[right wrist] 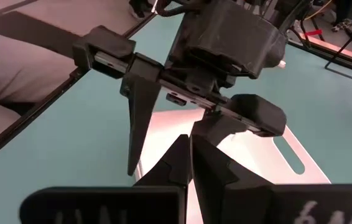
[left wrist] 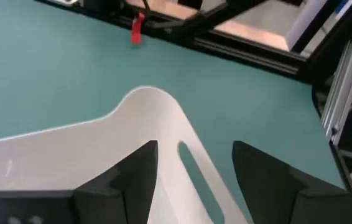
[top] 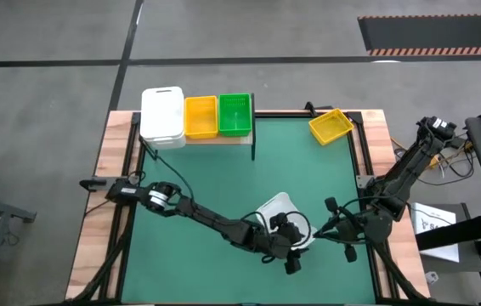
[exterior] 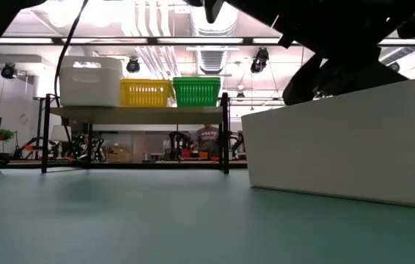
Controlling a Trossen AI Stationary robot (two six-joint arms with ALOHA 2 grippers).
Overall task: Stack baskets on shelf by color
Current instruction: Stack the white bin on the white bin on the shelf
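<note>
A white basket (top: pixel 276 206) stands on the green mat near the table's near edge; its wall fills the right of the low view (exterior: pixel 339 147). My left gripper (top: pixel 290 234) is open above it. One finger (left wrist: pixel 140 174) is inside and the other (left wrist: pixel 260 174) outside the slotted end wall (left wrist: pixel 191 165). My right gripper (right wrist: pixel 189 146) is shut and empty, just right of that basket (top: pixel 332 223). The shelf (exterior: pixel 138 111) at the far edge carries white (top: pixel 162 115), yellow (top: pixel 200 116) and green (top: pixel 234 114) baskets. My left gripper's fingers point more sideways than down on either side of the white basket's end wall, beside its handle slot (left wrist: pixel 188 158). A gap shows at the outer finger. I cannot tell whether the inner finger touches the wall. The basket rests on the mat.
A loose yellow basket (top: pixel 330 126) lies tilted on the mat at the far right. The shelf's black posts (exterior: pixel 226 132) stand on the mat. Bare mat (top: pixel 198 178) lies between the shelf and the white basket. Wooden table borders run along the left and right sides.
</note>
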